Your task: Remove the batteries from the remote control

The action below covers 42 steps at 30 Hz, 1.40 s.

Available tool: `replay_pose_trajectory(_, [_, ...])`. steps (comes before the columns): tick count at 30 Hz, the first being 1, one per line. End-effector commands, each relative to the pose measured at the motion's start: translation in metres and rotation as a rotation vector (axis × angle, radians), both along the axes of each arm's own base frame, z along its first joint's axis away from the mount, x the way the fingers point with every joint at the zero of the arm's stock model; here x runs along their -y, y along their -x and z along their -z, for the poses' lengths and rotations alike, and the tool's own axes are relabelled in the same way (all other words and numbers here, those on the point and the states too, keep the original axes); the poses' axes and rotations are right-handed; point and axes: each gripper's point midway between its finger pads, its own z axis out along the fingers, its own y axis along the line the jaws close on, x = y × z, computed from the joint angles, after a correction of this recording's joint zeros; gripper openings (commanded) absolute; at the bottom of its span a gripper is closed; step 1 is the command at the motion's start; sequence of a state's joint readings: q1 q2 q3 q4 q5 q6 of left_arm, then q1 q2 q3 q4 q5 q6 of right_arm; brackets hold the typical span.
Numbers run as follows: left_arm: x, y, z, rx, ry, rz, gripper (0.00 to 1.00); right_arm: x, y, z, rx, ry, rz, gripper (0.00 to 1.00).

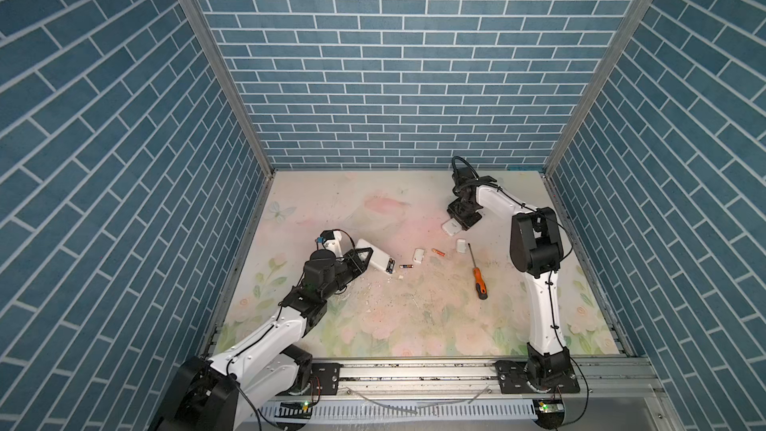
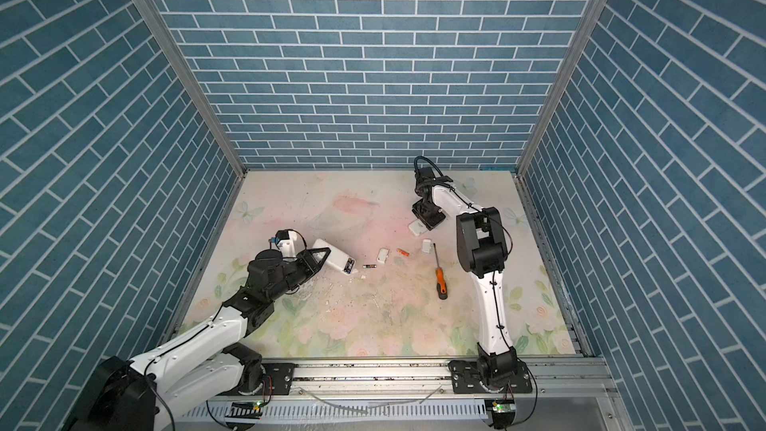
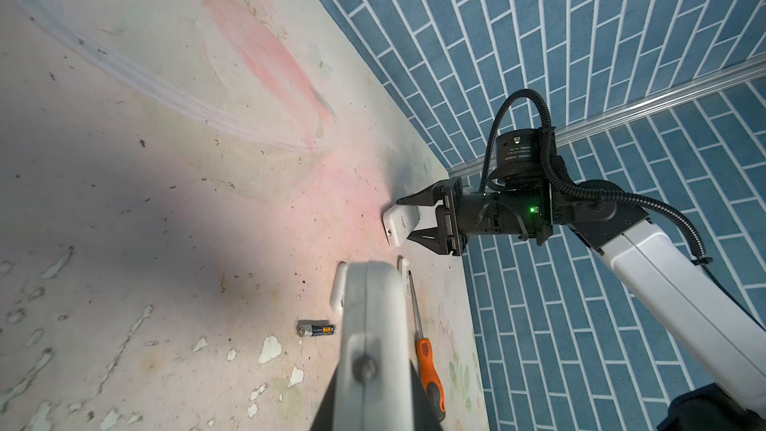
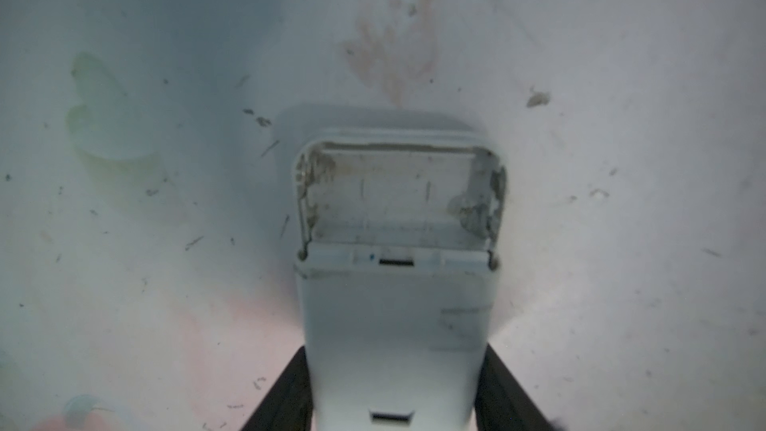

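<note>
In the left end effector, the remote control shows batteries too small to count; the second remote, in the right end effector, is blurred and cropped.

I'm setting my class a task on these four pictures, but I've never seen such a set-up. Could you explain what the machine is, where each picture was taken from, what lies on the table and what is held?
These are two robot arms fixed to a rail at the table's front edge. Each ends in a two-fingered claw. Two pictures look down on the whole scene from above; the other two come from a camera on each arm's wrist.

The left claw is shut on a white remote, whose open end seems to have dark cells still inside. The right claw grips a second remote, and its battery compartment looks empty.

Loose on the flowered table lie a dark battery, an orange battery, two white covers and a screwdriver.
</note>
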State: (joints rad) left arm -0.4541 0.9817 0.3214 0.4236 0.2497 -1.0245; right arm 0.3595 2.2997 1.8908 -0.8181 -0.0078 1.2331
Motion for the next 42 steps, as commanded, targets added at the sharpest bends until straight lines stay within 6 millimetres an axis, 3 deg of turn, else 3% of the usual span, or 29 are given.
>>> replay_pose_trajectory(1, [0.002, -0.004, -0.01, 0.042, 0.008, -0.033, 0.0, -0.003, -0.009, 0.004, 0.002, -0.039, 0.026, 0.19])
replay_pose_trajectory(8, [0.019, 0.006, 0.009, 0.009, -0.003, -0.022, 0.0, 0.003, -0.012, 0.001, 0.018, -0.056, 0.028, 0.58])
replay_pose_trajectory(11, [0.029, 0.007, 0.012, 0.006, 0.001, -0.011, 0.0, 0.002, -0.014, -0.011, 0.049, -0.069, 0.012, 0.67])
replay_pose_trajectory(19, [0.045, 0.015, 0.019, 0.011, -0.008, 0.001, 0.0, 0.0, -0.018, -0.032, 0.11, -0.104, -0.015, 0.72])
replay_pose_trajectory(23, [0.048, 0.022, 0.031, 0.007, -0.036, -0.01, 0.0, 0.001, -0.014, -0.07, 0.214, -0.127, -0.046, 0.73])
replay_pose_trajectory(29, [0.058, 0.025, 0.043, -0.003, -0.047, -0.035, 0.0, 0.003, 0.025, -0.112, 0.335, -0.132, -0.142, 0.73])
replay_pose_trajectory(35, [0.08, 0.031, 0.06, -0.016, -0.026, -0.032, 0.0, 0.001, 0.06, -0.131, 0.419, -0.122, -0.256, 0.72])
replay_pose_trajectory(42, [0.091, 0.043, 0.072, -0.014, -0.047, -0.052, 0.0, -0.007, 0.091, -0.145, 0.459, -0.092, -0.397, 0.72])
